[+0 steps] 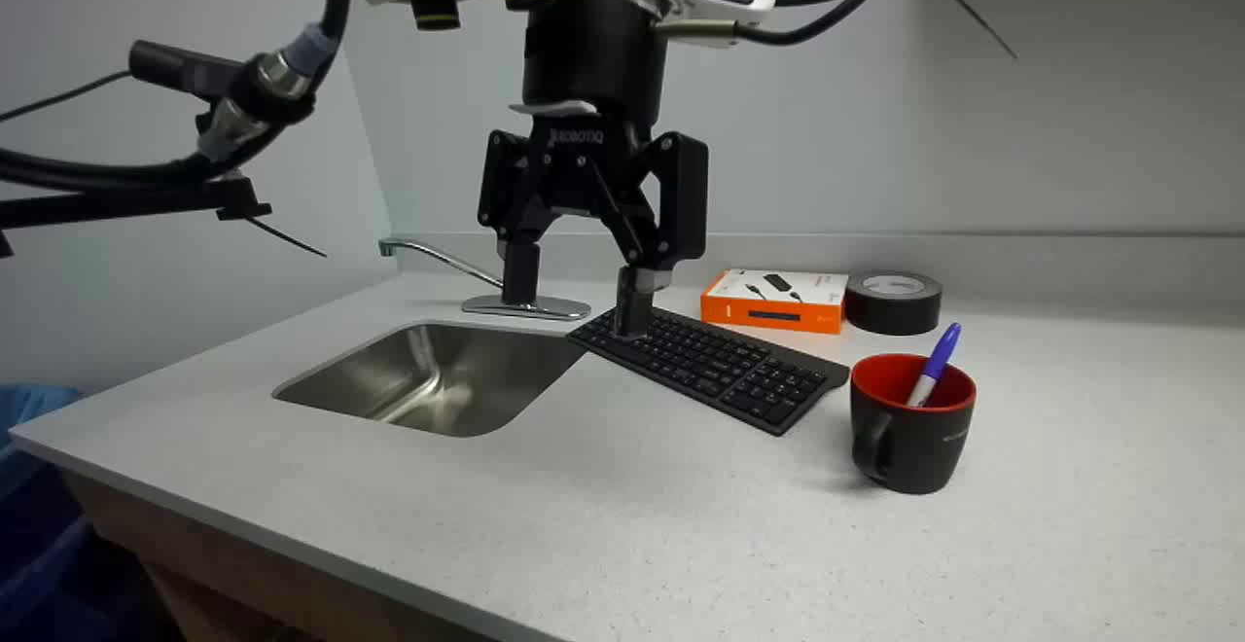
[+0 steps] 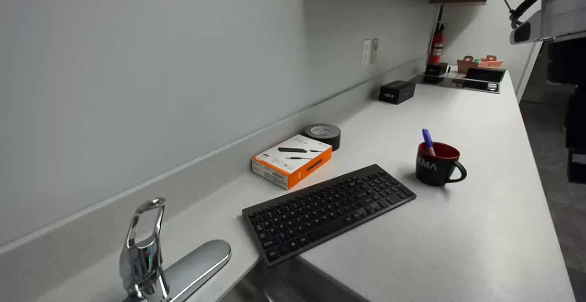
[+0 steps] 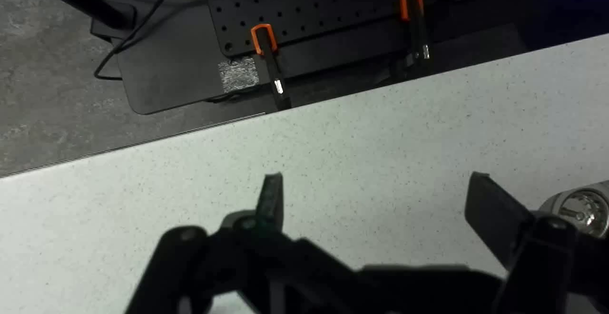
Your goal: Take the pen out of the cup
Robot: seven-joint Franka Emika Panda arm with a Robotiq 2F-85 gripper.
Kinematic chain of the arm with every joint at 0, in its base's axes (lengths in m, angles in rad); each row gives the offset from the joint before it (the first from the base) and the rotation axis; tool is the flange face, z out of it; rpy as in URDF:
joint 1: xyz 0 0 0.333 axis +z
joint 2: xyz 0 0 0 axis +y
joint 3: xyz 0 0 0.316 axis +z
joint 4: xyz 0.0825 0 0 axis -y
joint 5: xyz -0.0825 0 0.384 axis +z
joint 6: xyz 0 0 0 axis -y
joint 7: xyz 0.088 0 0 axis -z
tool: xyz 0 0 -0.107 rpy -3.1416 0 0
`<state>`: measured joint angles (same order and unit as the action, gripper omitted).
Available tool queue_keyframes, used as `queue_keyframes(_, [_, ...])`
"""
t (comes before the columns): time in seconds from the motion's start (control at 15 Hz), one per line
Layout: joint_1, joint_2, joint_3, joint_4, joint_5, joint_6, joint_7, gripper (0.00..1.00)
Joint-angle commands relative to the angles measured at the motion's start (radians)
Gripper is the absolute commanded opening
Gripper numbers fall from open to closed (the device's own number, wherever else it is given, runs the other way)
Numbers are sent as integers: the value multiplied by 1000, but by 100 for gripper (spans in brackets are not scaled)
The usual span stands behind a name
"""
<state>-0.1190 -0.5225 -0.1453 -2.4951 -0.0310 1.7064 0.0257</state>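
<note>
Well, the pen (image 1: pixel 937 365) leans in the cup (image 1: pixel 914 449) — long axis steep, blue-purple end up — the gripper (image 1: pixel 577 318) spread wide.

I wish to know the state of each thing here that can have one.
Black Robotiq gripper: open, holding nothing
Round black and red cup: upright
Thin blue and pale pen: capped, leaning in the cup
Flat black keyboard: keys facing up
Orange and white cardboard box: closed
Round black tape roll: lying flat
Curved chrome faucet: no stream visible
</note>
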Motion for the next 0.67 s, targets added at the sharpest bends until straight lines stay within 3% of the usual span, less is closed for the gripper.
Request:
queue_keyframes(0.0, [-11, 1, 9, 1, 4, -1, -5, 100])
queue_keyframes(0.4, [-10, 2, 7, 4, -1, 2, -14, 100])
queue_keyframes(0.6, [-44, 50, -41, 75, -7, 5, -34, 100])
